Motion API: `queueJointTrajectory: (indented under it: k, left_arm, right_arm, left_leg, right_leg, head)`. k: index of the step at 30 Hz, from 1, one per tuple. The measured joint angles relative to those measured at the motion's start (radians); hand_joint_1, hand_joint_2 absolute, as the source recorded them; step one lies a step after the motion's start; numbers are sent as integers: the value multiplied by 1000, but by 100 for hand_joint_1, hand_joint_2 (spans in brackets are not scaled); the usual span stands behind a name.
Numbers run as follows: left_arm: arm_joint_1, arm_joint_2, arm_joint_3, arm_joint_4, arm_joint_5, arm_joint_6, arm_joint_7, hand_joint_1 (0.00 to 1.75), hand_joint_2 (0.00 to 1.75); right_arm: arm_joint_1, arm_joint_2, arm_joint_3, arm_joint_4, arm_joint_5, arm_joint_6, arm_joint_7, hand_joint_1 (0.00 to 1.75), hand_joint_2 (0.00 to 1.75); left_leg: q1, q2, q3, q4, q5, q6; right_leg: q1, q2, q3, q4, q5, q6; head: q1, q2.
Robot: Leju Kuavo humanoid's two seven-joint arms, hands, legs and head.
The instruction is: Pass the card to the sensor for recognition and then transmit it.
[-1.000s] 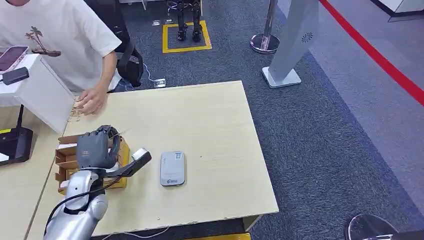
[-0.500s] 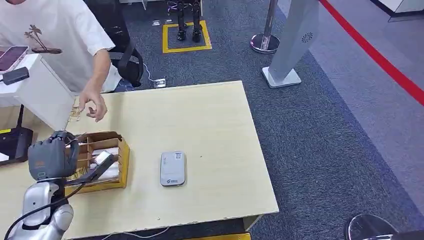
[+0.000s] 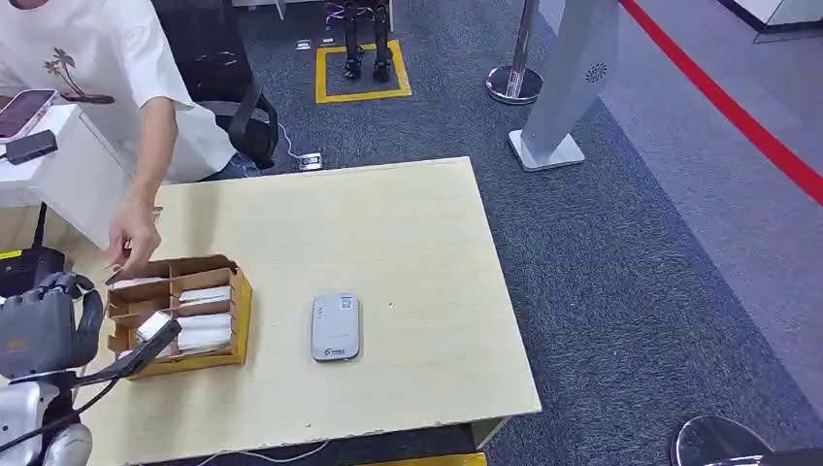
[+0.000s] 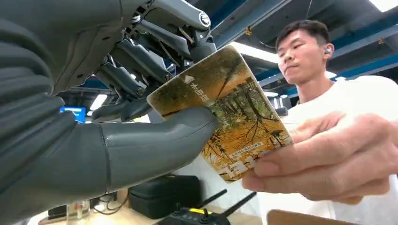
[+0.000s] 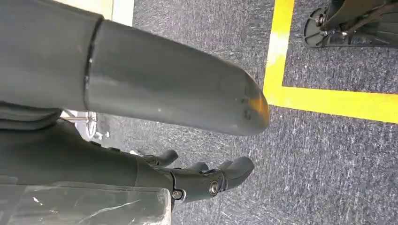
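Observation:
My left hand (image 3: 44, 330) is raised at the table's left edge, beside the cardboard box (image 3: 240, 313). In the left wrist view my left hand (image 4: 117, 126) pinches a card (image 4: 225, 112) with an autumn-tree picture between thumb and fingers. A person's hand (image 4: 328, 161) grips the card's other end. From the head view that person's hand (image 3: 131, 243) reaches down toward my left hand. The grey card sensor (image 3: 335, 327) lies flat mid-table, to the right of the box. My right hand (image 5: 206, 180) hangs over the carpet, holding nothing, fingers apart from the thumb.
The cardboard box holds several white cards in compartments. A white box (image 3: 78, 180) and a black remote controller stand at the left. The person in a white shirt (image 3: 97, 68) sits behind the table's far left corner. The table's (image 3: 408, 233) right half is bare wood.
My left arm swung left from over the box to the table's left edge. The person's hand left the tabletop, came toward my hand and took hold of the card.

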Motion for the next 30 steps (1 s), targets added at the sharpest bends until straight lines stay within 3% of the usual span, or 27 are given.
queueJointTrajectory:
  k: [11, 12, 19, 20, 28, 29, 30]
  left_arm:
    - [5, 16, 26, -40, 11, -27, -10, 173, 175]
    - [5, 16, 27, -43, 13, -27, -10, 0, 175]
    - [4, 16, 30, -48, 18, -28, -14, 0, 175]
    - [4, 16, 30, -48, 20, -27, -14, 0, 0]
    - [3, 6, 36, -54, 35, -11, -15, 0, 0]
    - [3, 5, 37, -56, 36, -8, -16, 0, 175]
    - [3, 5, 37, -58, 36, -7, -17, 0, 175]
  right_arm:
    - [1, 0, 0, 0, -16, -2, -8, 0, 0]
    - [1, 0, 0, 0, -18, -2, -8, 0, 0]
    - [0, 0, 0, 0, -27, -5, -11, 0, 0]
    - [1, 0, 0, 0, -27, -5, -11, 0, 0]
    - [0, 0, 0, 0, -33, -6, -12, 0, 0]
    - [1, 0, 0, 0, -33, -6, -12, 0, 0]
    - [0, 0, 0, 0, -34, -6, -12, 0, 0]
  left_leg:
    - [0, 0, 0, 0, 0, 0]
    - [0, 0, 0, 0, 0, 0]
    - [0, 0, 0, 0, 0, 0]
    - [0, 0, 0, 0, 0, 0]
    - [0, 0, 0, 0, 0, 0]
    - [0, 0, 0, 0, 0, 0]
    - [0, 0, 0, 0, 0, 0]
  right_leg:
    - [0, 0, 0, 0, 0, 0]
    - [0, 0, 0, 0, 0, 0]
    - [0, 0, 0, 0, 0, 0]
    - [0, 0, 0, 0, 0, 0]
    - [0, 0, 0, 0, 0, 0]
    - [0, 0, 0, 0, 0, 0]
    - [0, 0, 0, 0, 0, 0]
  head:
    - [0, 0]
    - [0, 0]
    - [0, 0]
    - [0, 0]
    - [0, 0]
    - [0, 0]
    - [0, 0]
